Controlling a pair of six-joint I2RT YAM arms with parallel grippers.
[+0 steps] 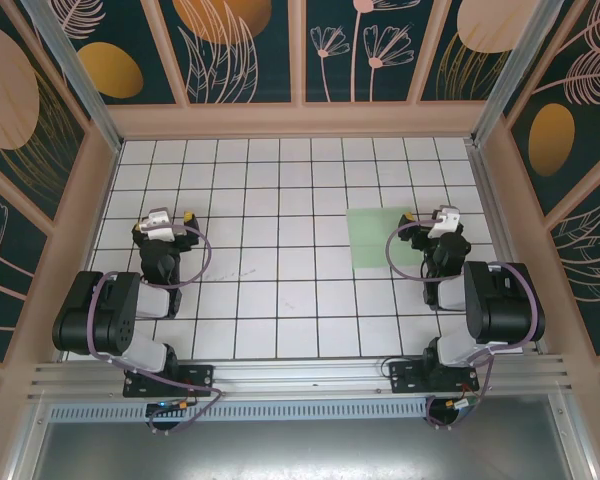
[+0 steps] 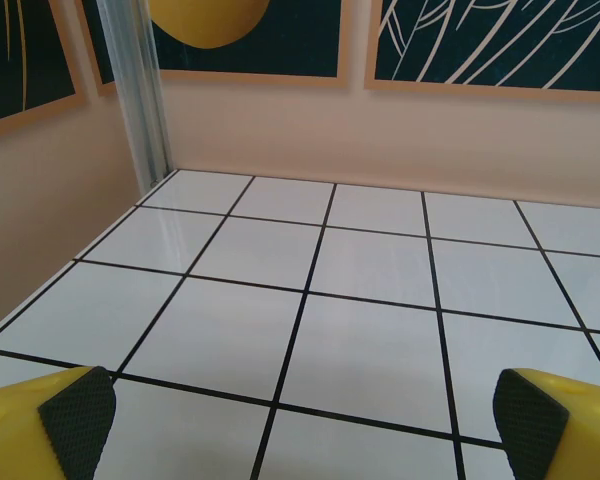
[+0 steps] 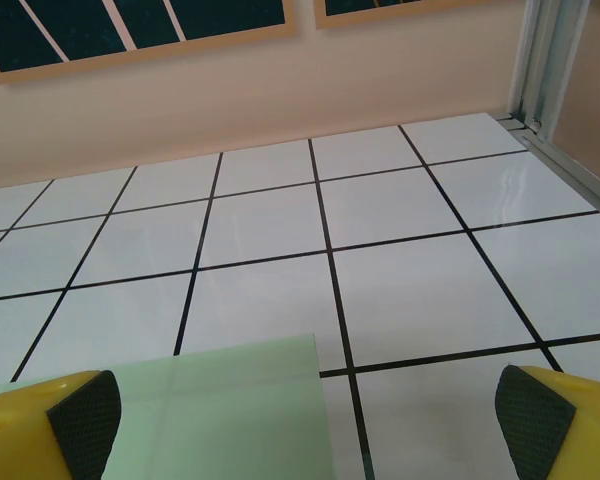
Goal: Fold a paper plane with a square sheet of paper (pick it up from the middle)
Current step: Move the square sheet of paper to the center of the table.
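Pale mint-green and flat, the square sheet of paper (image 1: 383, 238) lies on the white, black-lined grid of the counter (image 1: 280, 200), about two tiles wide, with its edges running along the grid lines.

The right tool (image 1: 427, 216) is at the sheet's right edge, by the far right corner as seen from above. Its arm stands just past that same edge, on the side nearer the robot's base. In the right wrist view the right tool (image 3: 310, 420) is spread wide, with nothing held between the fingers. The dark textured pads (image 3: 85, 420) on yellow fingers sit at the two lower corners of the picture. One corner of the sheet (image 3: 220, 410) reaches into the gap between them, nearer the pad on the picture's left, and bare tiles (image 3: 420, 290) lie beyond it. Neither finger touches the paper.

The left tool (image 1: 172, 218) is well apart from the sheet, several tiles to its left, over bare grid. In the left wrist view the left tool (image 2: 305, 415) is also spread wide and holds nothing. Its pads (image 2: 78, 408) frame plain white tiles (image 2: 360, 330) that run to the pale back wall (image 2: 380, 140).

Beyond the sheet's far edge the grid runs on for about three more rows of tiles to that wall. An aluminium post (image 1: 490, 100) rises from the corner past the sheet's far right.
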